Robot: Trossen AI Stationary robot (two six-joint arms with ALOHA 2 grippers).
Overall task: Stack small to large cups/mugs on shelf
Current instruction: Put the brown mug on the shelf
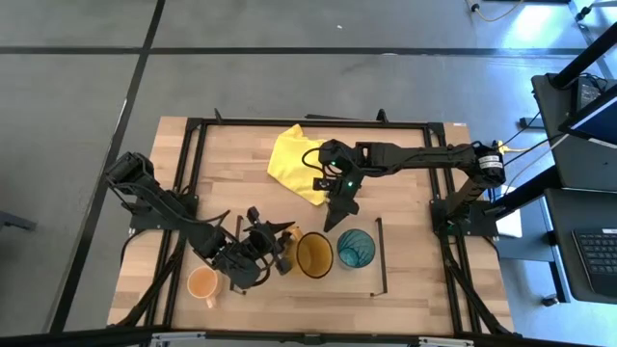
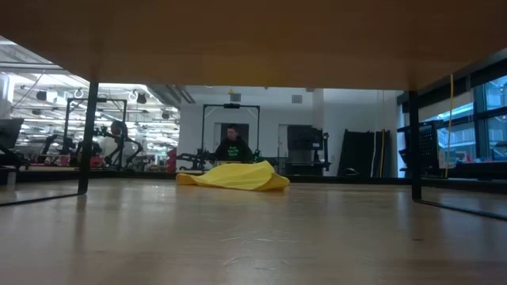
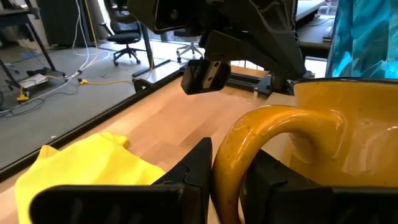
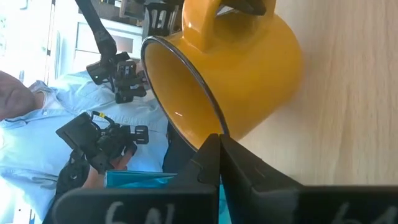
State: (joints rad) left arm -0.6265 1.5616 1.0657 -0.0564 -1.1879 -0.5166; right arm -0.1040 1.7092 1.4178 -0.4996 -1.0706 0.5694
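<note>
On the near part of the bench (image 1: pixel 405 289) stands the shelf (image 1: pixel 378 258), a low light-wood board with thin black uprights at its short ends. The small pale-orange mug (image 1: pixel 202 283) sits at its left end, just outside the left upright as far as the high view shows, with nothing gripping it. To its right the left gripper (image 1: pixel 285 253) is closed on the handle of the amber mug (image 1: pixel 314 254); in the left wrist view the curved handle passes between the two dark fingers (image 3: pixel 200 163), which press against it on either side. The amber mug is held tilted, its mouth leaning to the right. Just beside it on the right, close or touching, is the teal tumbler (image 1: pixel 355 249), upright with its open mouth showing from above.

Just behind the two vessels hangs the right gripper (image 1: pixel 335 224), pointing down toward the gap between them. In the right wrist view its fingers (image 4: pixel 209 163) lie tight together with nothing between them, and the amber mug fills the frame beyond.

Farther back on the bench lies the crumpled yellow cloth (image 1: pixel 294 162), under the right arm. In the low view a person (image 2: pixel 232 146) shows in the room behind the cloth.
</note>
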